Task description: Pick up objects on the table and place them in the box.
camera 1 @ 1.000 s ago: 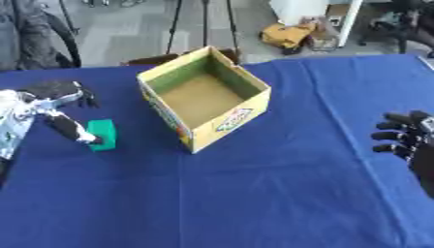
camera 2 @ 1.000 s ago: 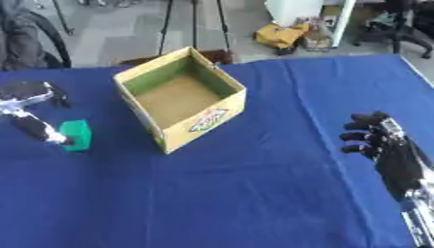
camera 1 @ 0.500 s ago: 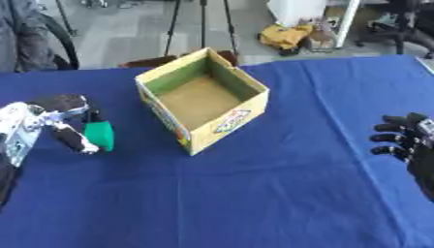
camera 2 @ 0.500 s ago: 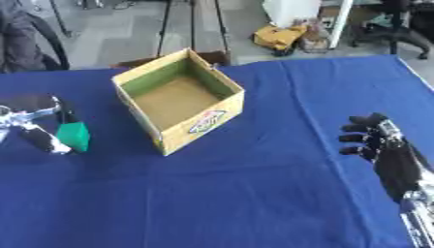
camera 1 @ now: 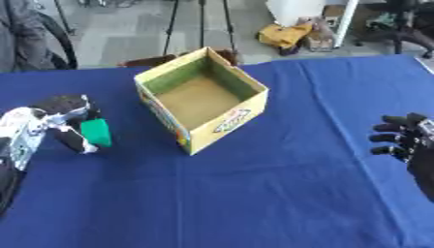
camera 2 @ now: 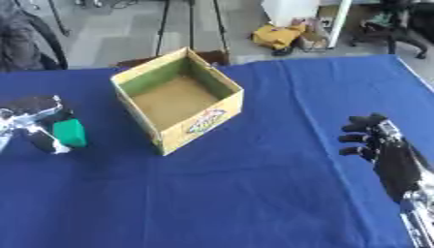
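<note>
Between my left hand point(camera 1: 57, 121)'s curled fingers and thumb sits a green block point(camera 1: 95, 132), pinched just over the blue counter point(camera 1: 254, 193). Right of it stands the open cardboard box point(camera 1: 202, 98), showing only its bare bottom. Far right, my right hand point(camera 2: 379, 144) hovers, fingers curled, holding nothing.

My left hand point(camera 1: 59, 121) comes in from the left edge, its silver-and-black wrist angled inward, fingers and thumb curled around a small green block point(camera 1: 96, 132). My right hand point(camera 2: 381, 145) sits idle at the right edge, black, palm down, fingers bent inward and holding nothing, forearm trailing toward the lower corner.
</note>
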Motion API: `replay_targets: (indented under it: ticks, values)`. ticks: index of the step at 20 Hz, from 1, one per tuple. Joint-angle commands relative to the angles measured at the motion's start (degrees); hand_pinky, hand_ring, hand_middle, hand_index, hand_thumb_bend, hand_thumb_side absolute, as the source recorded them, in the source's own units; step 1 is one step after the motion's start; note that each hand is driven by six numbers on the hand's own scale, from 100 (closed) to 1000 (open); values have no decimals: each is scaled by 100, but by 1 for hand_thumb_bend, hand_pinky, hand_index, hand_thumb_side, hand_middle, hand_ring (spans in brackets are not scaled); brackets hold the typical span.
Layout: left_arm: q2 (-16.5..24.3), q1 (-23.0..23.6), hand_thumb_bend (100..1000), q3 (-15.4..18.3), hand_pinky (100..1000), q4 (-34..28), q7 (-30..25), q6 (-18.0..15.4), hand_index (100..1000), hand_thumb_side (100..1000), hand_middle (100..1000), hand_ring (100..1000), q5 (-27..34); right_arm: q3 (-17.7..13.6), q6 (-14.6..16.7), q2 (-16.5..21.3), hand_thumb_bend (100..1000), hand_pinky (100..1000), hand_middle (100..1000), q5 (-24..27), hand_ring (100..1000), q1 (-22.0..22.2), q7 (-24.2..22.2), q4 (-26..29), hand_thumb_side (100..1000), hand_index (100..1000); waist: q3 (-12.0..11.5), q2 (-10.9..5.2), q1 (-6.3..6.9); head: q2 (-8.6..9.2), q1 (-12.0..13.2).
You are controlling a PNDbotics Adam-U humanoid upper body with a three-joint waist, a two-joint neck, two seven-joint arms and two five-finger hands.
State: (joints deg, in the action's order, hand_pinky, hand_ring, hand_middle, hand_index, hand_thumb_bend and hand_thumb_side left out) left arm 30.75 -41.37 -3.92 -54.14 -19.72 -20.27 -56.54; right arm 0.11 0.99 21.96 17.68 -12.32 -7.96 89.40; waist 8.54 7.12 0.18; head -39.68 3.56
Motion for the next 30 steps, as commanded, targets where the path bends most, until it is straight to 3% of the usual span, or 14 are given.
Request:
replay_targets:
  ticks: [1,6,10,15,16,17,20,25,30]
  values:
    - [126,-154,131,121,362,-484,113,50,392,100,259,320,364,-21,17,113,100,605,679,-14,698,-58,2,63,909,815,9,-64,-12,58,-8]
    - [-32,-493,101,100,373,-1152,114,211,384,100,266,327,941,-1,12,105,100,605,679,-14,697,-53,-13,55,909,815,29,-87,-14,48,27]
    - [-316,-898,133,-19,399,-1169,200,399,404,100,292,351,1007,35,5,95,100,605,679,-19,697,-66,-48,51,908,815,78,-92,-29,56,81]
    - [-816,-1283,142,-63,425,-417,502,676,436,100,321,378,451,82,2,75,100,605,679,-27,697,-111,-93,55,908,815,212,-47,-53,111,197]
    - [-894,-1331,232,-67,444,-264,592,711,459,100,342,399,292,93,0,69,100,605,679,-30,697,-122,-104,55,909,815,244,-30,-56,132,213]
    - [-971,-1373,185,-69,445,-122,689,751,461,100,343,400,99,106,-3,64,100,605,679,-35,697,-133,-116,55,909,815,273,-15,-57,154,227]
    - [-1175,-1444,241,-74,462,200,985,854,484,100,356,404,-478,136,-8,46,100,605,679,-51,697,-181,-147,59,910,815,362,45,-53,232,254]
    - [-1420,-1428,249,-96,486,479,1417,870,510,100,382,427,-1063,162,-12,22,100,605,679,-67,697,-240,-178,67,911,815,480,126,-52,318,313]
    - [-1483,-1381,346,-174,591,601,1095,619,646,388,514,538,-1351,156,-13,15,100,605,679,-67,697,-245,-172,67,911,815,499,138,-47,336,310]
